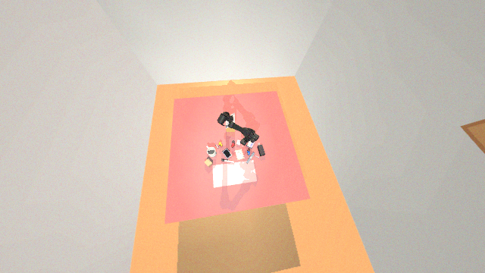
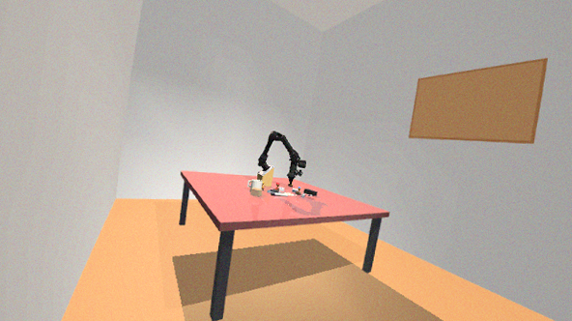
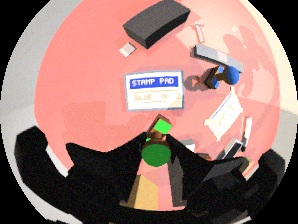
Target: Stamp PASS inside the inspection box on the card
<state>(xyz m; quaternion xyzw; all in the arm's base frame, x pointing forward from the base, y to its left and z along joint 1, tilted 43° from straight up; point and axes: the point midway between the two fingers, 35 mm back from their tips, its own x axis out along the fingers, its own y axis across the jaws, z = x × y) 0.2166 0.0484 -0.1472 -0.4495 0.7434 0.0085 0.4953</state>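
Note:
My gripper (image 1: 247,142) (image 2: 291,182) (image 3: 156,136) is shut on a stamp with a round green knob (image 3: 156,155) and a small block with a bright green face. It holds the stamp above the bench, just on the near side of the stamp pad in the wrist view. The stamp pad (image 3: 152,91) (image 1: 251,145) has a blue and white label reading STAMP PAD, BLUE. The white card (image 3: 221,118) (image 1: 239,154) lies to the right of the pad in the wrist view; its print is too blurred to read. The stamp's underside is hidden.
A blue-knobbed stamp (image 3: 231,76) is beside a grey bar (image 3: 215,56). A dark block (image 3: 157,24) (image 1: 261,150) lies beyond the pad. A mug (image 1: 211,152) (image 2: 256,183), a tan block (image 1: 208,162), a dark-faced tray (image 1: 226,153) and a white sheet (image 1: 227,176) are farther off.

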